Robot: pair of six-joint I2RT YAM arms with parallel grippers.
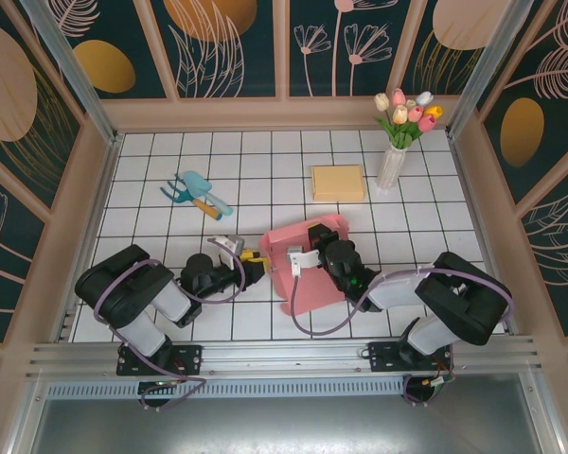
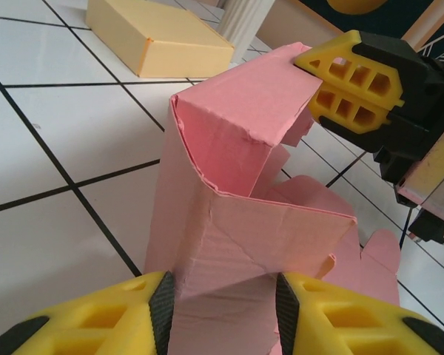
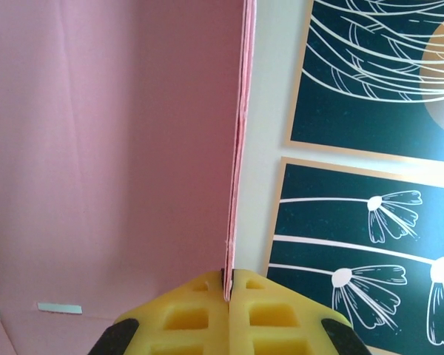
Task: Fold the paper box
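On the table (image 1: 265, 161), the right claw (image 3: 228, 276) pinches the paper box (image 2: 233, 122); the left claw (image 2: 223, 299), half-open, perhaps grips it.

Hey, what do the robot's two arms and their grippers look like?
The left arm and right arm have black and pale grey housings with looping purple cables. The left gripper and right gripper have yellow fingers with moulded cut-outs and black pads.
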